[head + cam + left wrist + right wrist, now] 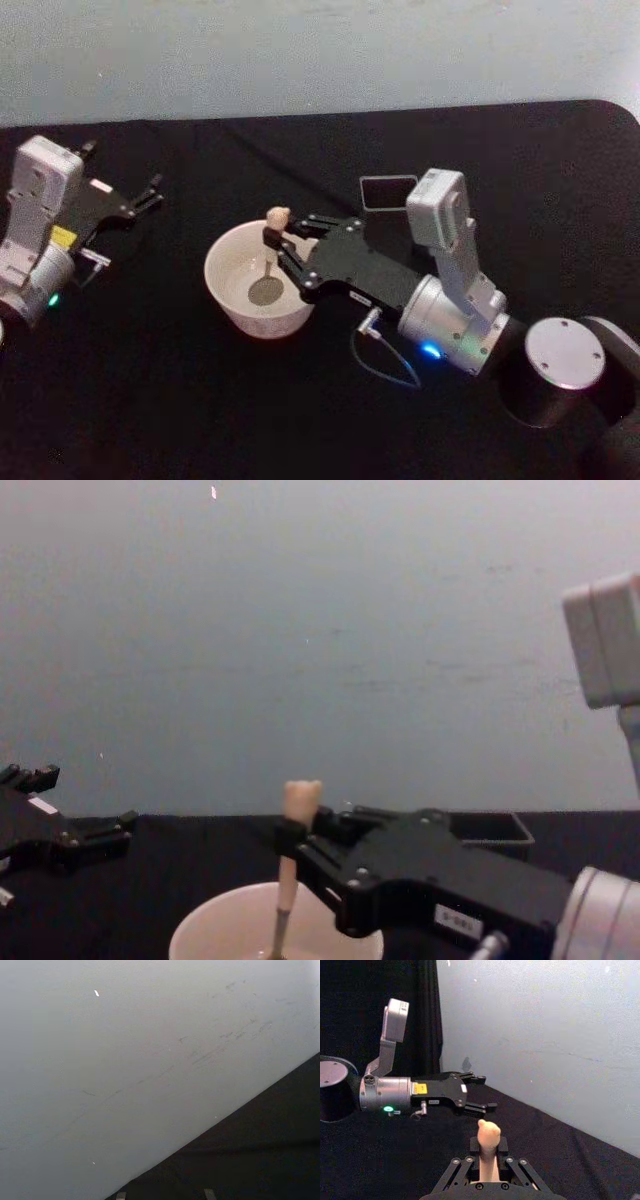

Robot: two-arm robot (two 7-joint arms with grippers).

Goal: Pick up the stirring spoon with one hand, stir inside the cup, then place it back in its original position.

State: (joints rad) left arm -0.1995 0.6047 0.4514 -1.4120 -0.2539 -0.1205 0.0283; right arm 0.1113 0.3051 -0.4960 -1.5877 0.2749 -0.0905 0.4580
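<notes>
cream cup [262, 326] sits on the black table [150, 400], left of centre. the right gripper [272, 240] reaches over its rim, jaws pinching the stirring spoon [267, 288] just under its bear head. the spoon stands upright, grey bowl seemingly touching the cup's floor. the dark grey holder [386, 191] stands behind. the left gripper [150, 194] rests far left, jaws spread.

The stirring spoon [271, 265] stands in the cup [258, 325]; the holder [388, 192] sits behind, to its right.
</notes>
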